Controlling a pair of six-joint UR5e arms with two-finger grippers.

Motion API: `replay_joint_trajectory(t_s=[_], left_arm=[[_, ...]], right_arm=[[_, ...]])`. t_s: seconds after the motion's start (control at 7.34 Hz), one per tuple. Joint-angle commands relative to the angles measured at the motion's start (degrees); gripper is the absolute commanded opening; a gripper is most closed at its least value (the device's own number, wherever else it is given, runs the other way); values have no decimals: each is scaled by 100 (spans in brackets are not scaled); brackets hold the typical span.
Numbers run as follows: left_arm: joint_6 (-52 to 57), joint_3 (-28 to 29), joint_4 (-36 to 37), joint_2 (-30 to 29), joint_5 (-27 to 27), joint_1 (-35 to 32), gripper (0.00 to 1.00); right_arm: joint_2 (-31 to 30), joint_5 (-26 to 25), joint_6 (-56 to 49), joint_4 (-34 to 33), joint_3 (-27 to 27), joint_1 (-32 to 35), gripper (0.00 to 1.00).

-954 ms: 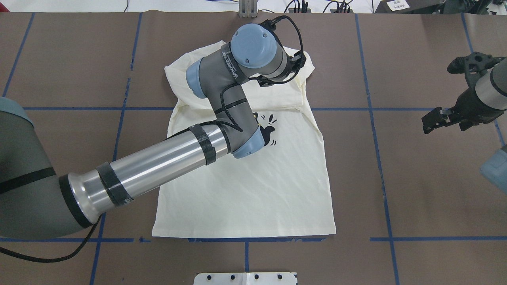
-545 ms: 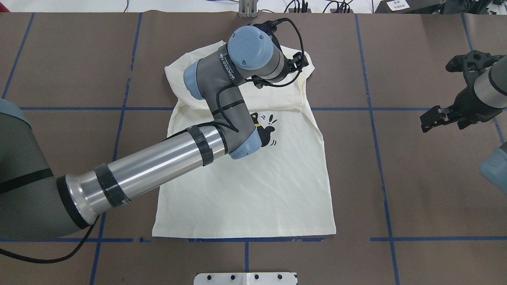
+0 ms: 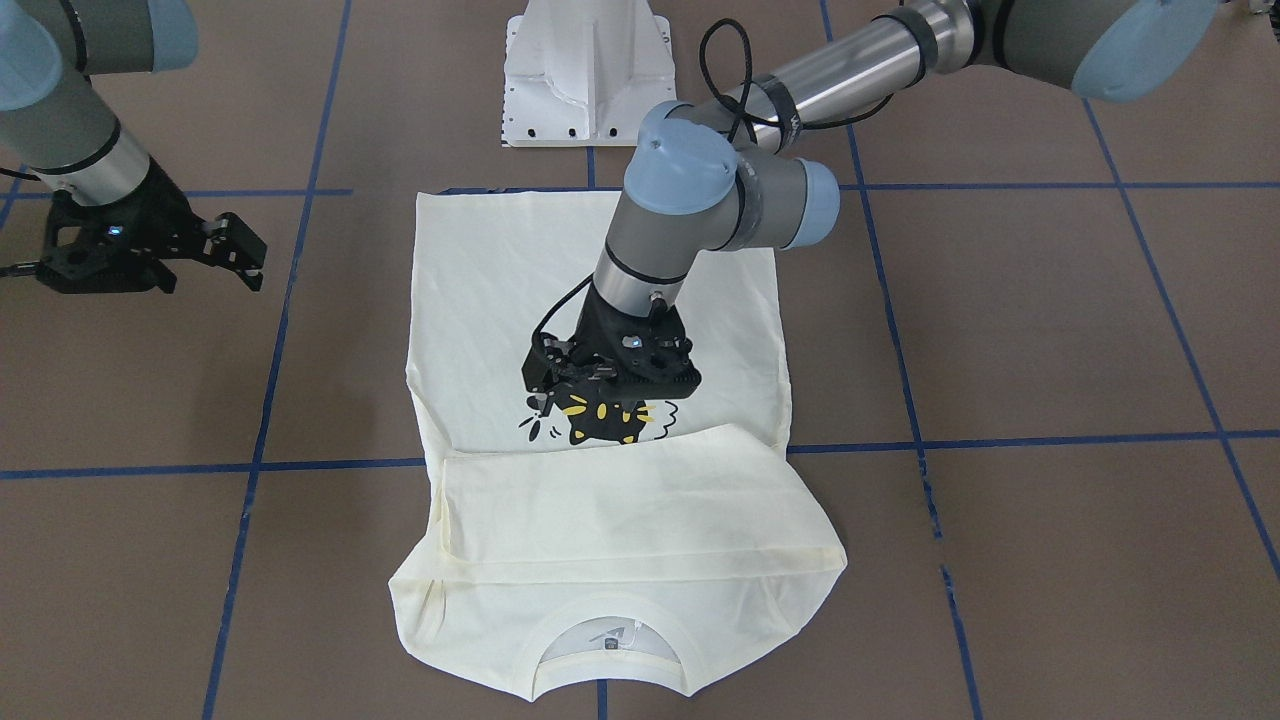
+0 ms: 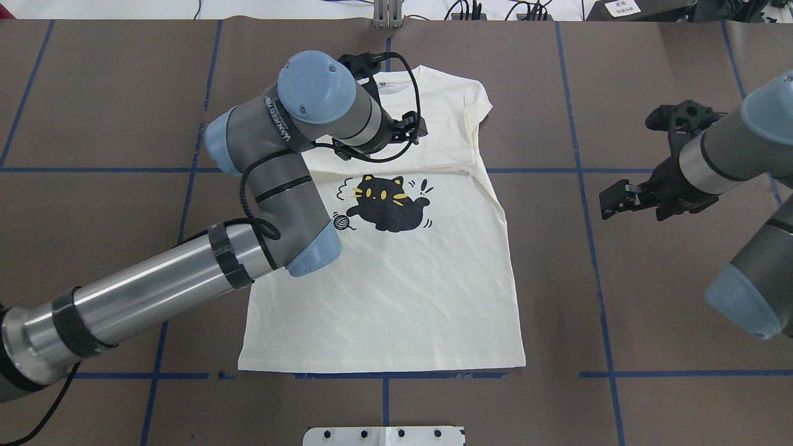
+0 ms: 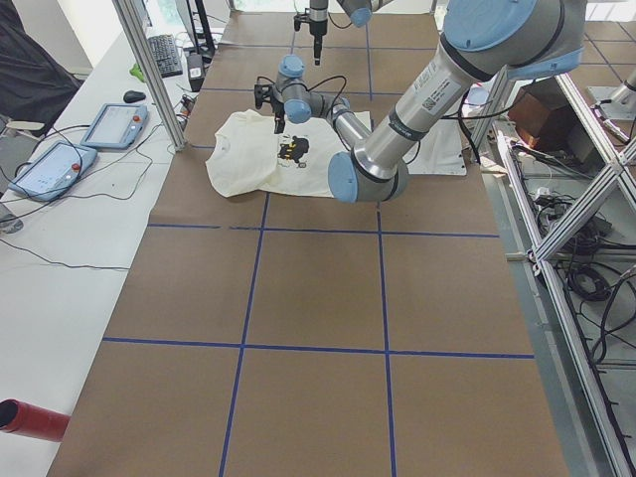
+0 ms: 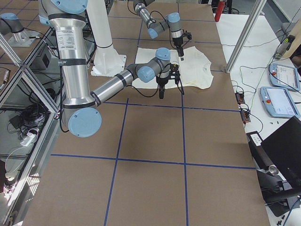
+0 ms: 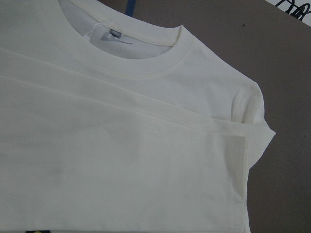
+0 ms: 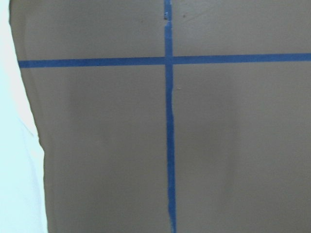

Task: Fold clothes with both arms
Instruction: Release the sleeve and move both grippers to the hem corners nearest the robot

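Brown table (image 4: 681,279) w/ blue tape grid (image 4: 582,124); T-shirt (image 4: 403,297) on it; 2 tablets (image 5: 114,121) beside.

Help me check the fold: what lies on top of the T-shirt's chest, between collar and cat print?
A folded cream layer of the T-shirt itself, likely sleeves. Whatever it covers underneath is hidden.

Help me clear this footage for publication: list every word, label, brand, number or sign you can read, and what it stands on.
Nothing reads clearly.
White lettering on the left arm, by the wrist: too blurred to read.
Neck label inside the T-shirt: too small to read.
White paper past the table's far edge: print too small.
Cat print on the shirt front: a picture, no words showing.
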Motion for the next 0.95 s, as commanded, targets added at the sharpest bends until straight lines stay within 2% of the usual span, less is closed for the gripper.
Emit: replay_joint_trajectory(t_s=[0.0,0.14,0.27,0.41,0.82], left_arm=[[667,-1900,854,1286,-18,4,100],[739,-2561,899,1919,-18,30,100],[749,-3072,1091,2334,8,57,100],[749,-3355,1189,2521,17,65,100],[731,-3367,1190,2496,26,101,100]], right_arm=[[-37,-581,1331,646,101,-912,100],[-54,-983,1901,647,259,-1534,100],[-63,-1788,2603,647,408,-2427,100],[-46,-2327,3019,638,462,-3019,100],[-37,-2402,3155,620,236,-3429,99]])
